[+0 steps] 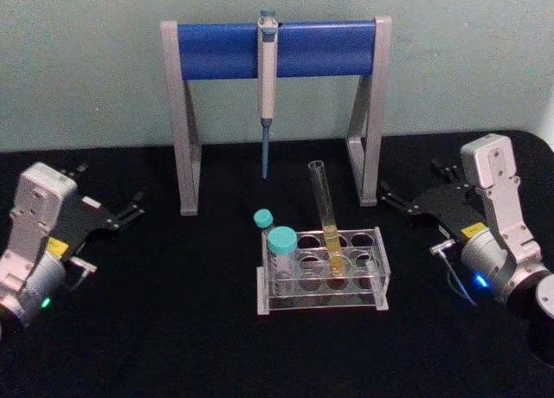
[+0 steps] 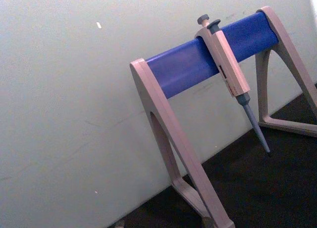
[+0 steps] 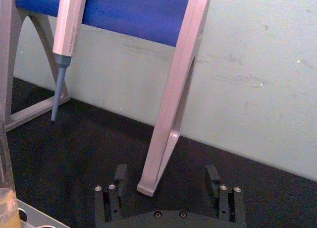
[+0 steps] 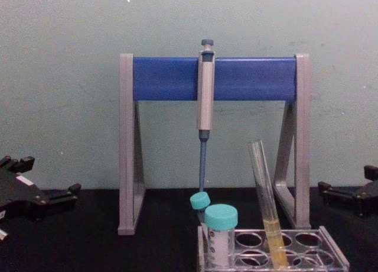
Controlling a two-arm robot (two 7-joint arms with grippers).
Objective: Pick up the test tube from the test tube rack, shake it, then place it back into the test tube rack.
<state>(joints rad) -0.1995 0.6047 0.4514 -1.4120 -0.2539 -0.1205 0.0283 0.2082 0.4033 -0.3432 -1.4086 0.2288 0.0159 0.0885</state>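
Note:
The test tube [image 1: 324,209] is a long clear glass tube with yellow liquid in its lower part. It leans in a middle hole of the clear plastic test tube rack [image 1: 322,304] at the table's centre. The chest view shows the tube [image 4: 264,195] tilting left above the rack [image 4: 333,255]. My right gripper [image 1: 414,182] rests open on the table to the rack's right, apart from it. In the right wrist view its fingers [image 3: 119,174] stand wide apart with the tube [image 3: 6,200] off to one side. My left gripper [image 1: 108,190] sits open at the far left.
Two teal-capped tubes [image 1: 281,242] stand in the rack's left holes. Behind the rack is a blue-and-grey pipette stand [image 1: 221,50] with a pipette [image 1: 267,95] hanging from its bar. A pale wall closes the back of the black table [image 1: 173,346].

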